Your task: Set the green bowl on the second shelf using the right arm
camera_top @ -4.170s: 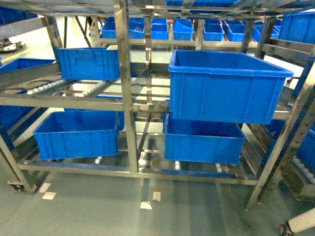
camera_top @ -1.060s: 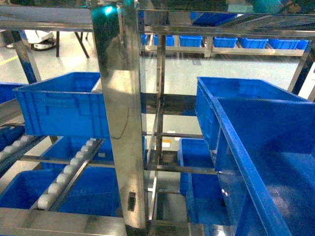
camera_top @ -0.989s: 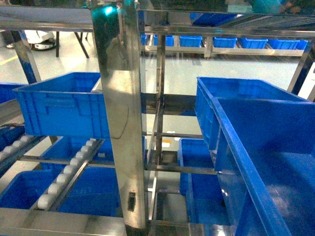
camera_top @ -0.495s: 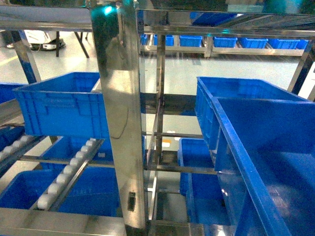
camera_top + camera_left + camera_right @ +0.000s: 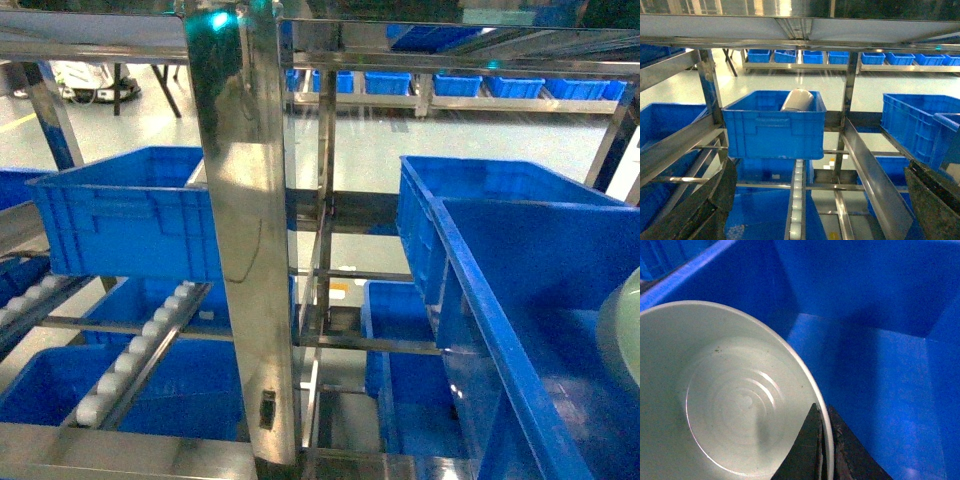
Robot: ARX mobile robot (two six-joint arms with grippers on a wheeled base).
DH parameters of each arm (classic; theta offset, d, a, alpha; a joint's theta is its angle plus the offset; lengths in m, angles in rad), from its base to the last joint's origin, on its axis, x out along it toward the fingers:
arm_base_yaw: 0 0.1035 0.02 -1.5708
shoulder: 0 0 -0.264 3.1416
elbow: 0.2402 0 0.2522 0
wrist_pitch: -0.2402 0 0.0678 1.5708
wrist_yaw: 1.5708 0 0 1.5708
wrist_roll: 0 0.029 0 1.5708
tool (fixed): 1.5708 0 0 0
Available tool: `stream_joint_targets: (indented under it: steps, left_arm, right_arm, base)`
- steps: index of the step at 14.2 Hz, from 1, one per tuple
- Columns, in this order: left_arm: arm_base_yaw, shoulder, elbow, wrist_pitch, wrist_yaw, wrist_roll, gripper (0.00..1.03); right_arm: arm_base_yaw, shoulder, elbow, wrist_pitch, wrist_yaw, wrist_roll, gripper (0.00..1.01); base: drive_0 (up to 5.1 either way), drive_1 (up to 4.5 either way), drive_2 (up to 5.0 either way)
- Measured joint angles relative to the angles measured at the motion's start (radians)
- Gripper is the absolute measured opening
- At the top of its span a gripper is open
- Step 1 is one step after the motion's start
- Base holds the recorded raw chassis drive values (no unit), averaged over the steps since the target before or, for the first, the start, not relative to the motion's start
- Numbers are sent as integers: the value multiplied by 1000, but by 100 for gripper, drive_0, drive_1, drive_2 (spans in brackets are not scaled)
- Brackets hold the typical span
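Pale green bowl (image 5: pixel 725 405) pinched at its rim by the right gripper (image 5: pixel 822 450), one finger inside, one outside, hanging over a blue crate (image 5: pixel 880 340) on the rack; carried there, apparently not yet set down

steel rack (image 5: pixel 240 250) with roller rails (image 5: pixel 135 350), blue crates (image 5: pixel 130 215) on its shelves
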Motion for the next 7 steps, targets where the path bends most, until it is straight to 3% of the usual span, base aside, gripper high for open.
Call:
stream_joint_targets:
  steps: [4,6,7]
  left_arm:
    - [0,0,0,0,0,0,98]
    - [0,0,0,0,0,0,98]
    - [0,0,0,0,0,0,98]
  right_arm:
    - [5,286,207,-74,13,-29,2]
    - [-2,352,299,-179,-14,-38,2]
    - [-3,377,331,-229,-15,-59,2]
  base:
    - [0,0,0]
    - [0,0,0]
    - [0,0,0]
